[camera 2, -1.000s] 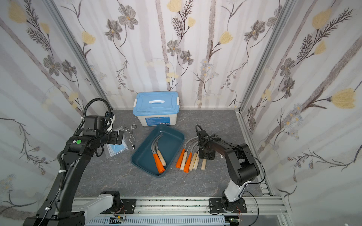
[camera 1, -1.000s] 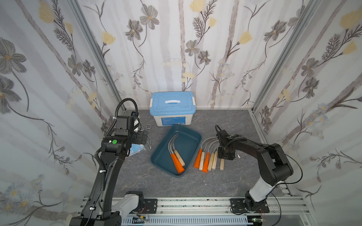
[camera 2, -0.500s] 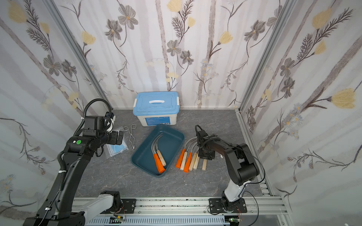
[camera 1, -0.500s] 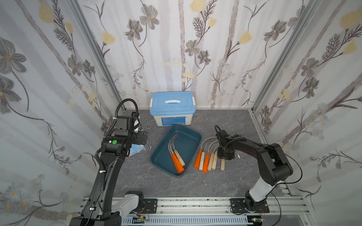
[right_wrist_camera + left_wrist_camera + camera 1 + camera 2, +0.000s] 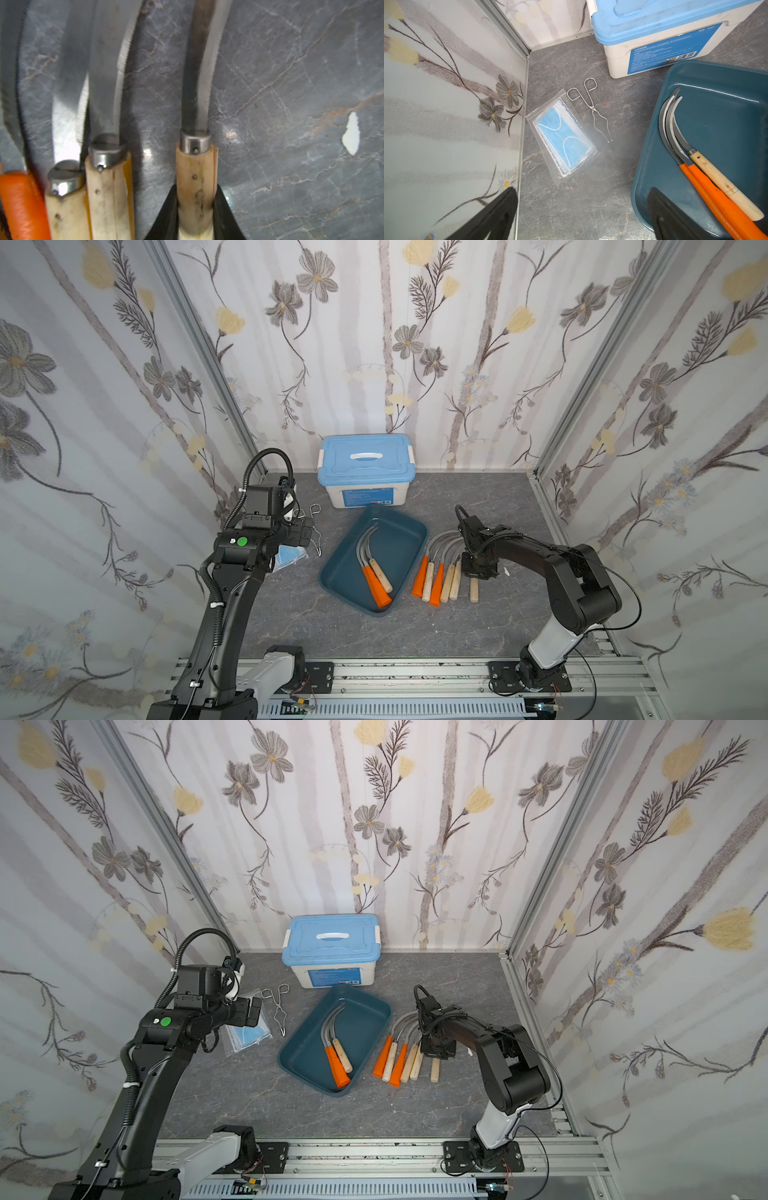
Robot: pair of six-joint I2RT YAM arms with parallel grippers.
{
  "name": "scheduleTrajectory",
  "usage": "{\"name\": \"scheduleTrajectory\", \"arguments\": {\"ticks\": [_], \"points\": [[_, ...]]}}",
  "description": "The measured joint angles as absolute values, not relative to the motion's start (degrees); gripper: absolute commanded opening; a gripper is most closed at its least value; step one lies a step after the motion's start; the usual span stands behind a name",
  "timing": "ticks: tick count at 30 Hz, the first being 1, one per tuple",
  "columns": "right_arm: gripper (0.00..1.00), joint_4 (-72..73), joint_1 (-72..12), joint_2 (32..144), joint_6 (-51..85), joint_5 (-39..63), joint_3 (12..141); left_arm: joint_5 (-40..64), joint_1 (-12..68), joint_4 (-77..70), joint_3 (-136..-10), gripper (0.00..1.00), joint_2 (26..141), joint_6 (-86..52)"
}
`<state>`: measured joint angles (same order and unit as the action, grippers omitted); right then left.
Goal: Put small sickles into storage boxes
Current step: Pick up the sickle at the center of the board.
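**Right pincer clamped on a wooden sickle handle**

The right gripper (image 5: 196, 204) is narrowed onto the pale handle of a wooden-handled sickle (image 5: 195, 172), with its black fingers (image 5: 164, 220) pressed against both sides. That sickle sits at the outer end of a row on the grey marbled tabletop (image 5: 291, 83), a little apart from the rest. Beside it lie five more sickles (image 5: 437, 585), two orange-handled and three wooden, with their handles side by side. The teal tray (image 5: 401, 537) stands just next to the row and holds three sickles (image 5: 374, 572) lying together. Behind the tray is a white box with a light-blue lid (image 5: 365, 472). The left gripper (image 5: 581, 207) hangs spread wide with nothing between its fingers, near a packet of blue face masks (image 5: 562, 135) and wire tongs (image 5: 600, 118).
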<state>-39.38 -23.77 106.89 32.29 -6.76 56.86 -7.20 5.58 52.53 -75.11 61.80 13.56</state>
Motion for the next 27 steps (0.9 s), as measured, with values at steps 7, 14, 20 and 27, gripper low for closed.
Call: {"name": "scheduleTrajectory", "arguments": {"ticks": [7,14,20,27], "points": [[0.00,-39.6,-23.9,106.1,31.8,-4.0,58.0,-7.2,5.6,52.5,-75.2,1.00,61.9,13.7],[0.00,-41.1,-23.9,102.7,31.7,-4.0,60.8,-7.2,5.7,52.5,-75.5,1.00,62.3,13.7],[0.00,-43.8,-23.9,99.8,31.6,-4.3,62.7,-7.2,5.7,52.5,-75.7,1.00,62.4,13.7],[0.00,-46.8,-24.1,97.3,31.4,-4.3,66.3,-7.2,5.7,52.5,-75.9,1.00,62.5,13.7]]}}
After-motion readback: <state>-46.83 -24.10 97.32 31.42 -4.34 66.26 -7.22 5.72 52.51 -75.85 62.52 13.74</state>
